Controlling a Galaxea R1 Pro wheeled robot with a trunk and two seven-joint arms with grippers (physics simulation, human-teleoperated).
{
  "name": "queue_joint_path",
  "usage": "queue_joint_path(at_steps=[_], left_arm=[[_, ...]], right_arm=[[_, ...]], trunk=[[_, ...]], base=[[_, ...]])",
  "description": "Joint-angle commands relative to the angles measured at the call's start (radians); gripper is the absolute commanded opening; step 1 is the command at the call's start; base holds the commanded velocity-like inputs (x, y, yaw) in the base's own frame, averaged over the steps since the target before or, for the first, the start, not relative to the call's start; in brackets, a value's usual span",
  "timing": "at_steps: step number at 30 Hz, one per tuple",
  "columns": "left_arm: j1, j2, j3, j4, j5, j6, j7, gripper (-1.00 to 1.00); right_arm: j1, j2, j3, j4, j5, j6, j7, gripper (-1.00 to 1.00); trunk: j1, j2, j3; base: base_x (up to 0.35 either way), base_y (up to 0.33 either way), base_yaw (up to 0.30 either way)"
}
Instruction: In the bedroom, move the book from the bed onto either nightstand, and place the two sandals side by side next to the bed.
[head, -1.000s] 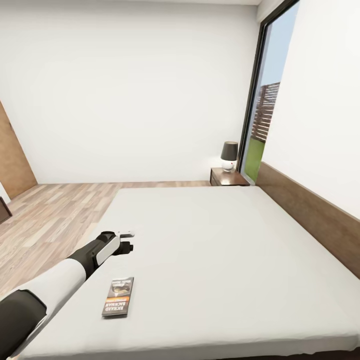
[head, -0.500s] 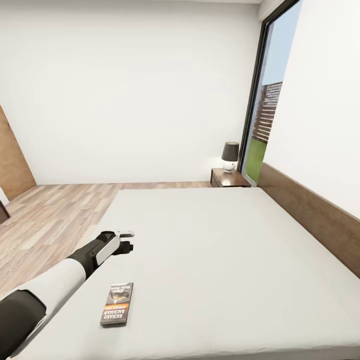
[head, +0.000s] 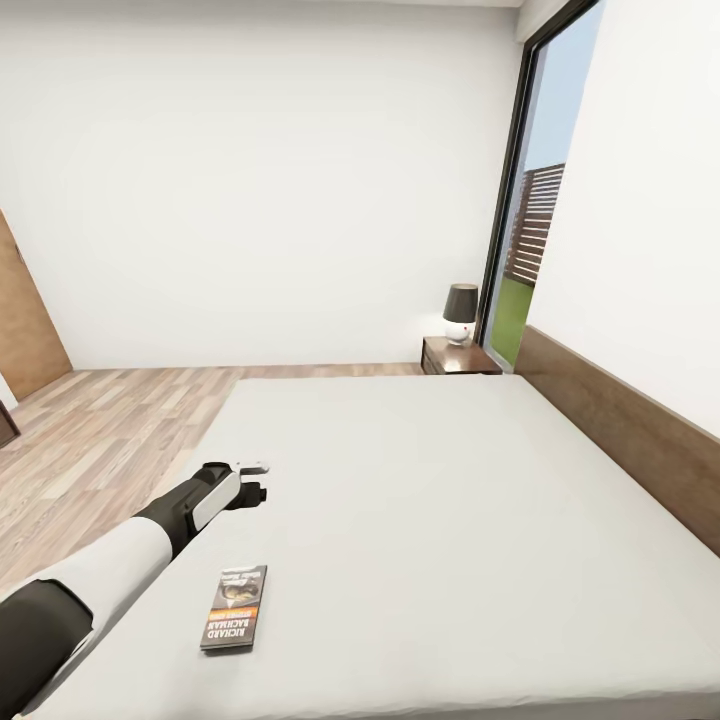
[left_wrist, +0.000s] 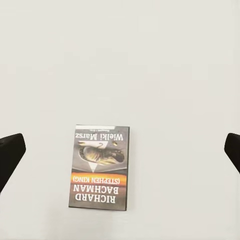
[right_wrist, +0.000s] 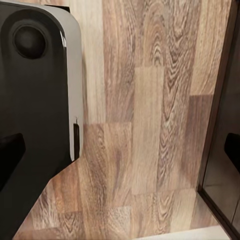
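The book lies flat on the bed near its front left corner, dark cover with an orange band facing up. My left gripper hovers open above the mattress, a little beyond the book. In the left wrist view the book lies between and below the widely spread fingertips, untouched. My right gripper is open over the wood floor, holding nothing. The nightstand stands at the bed's far corner by the window. The two sandals are out of view.
A dark-shaded lamp stands on the nightstand. The brown headboard runs along the right wall. Plank floor stretches left of the bed. In the right wrist view my robot body and a dark frame edge flank the floor.
The head camera shifted slightly a second ago, nudging the whole picture. Since then the left arm and the book have stayed still.
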Motion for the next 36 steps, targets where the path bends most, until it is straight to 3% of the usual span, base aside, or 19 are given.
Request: queue_joint_path(at_steps=[1,36], left_arm=[[-0.001,0.001,-0.008,-0.002,0.011,0.002,0.009,1.0],[-0.001,0.001,-0.009,-0.003,0.011,0.001,0.009,1.0]], right_arm=[[0.0,0.0,0.009,0.002,-0.01,-0.005,-0.001,1.0],[0.002,0.001,0.009,0.002,-0.01,-0.004,-0.001,1.0]], trunk=[[0.0,-0.001,-0.001],[0.0,-0.001,-0.001]], base=[[0.0,0.0,0.0],[0.0,0.0,0.0]])
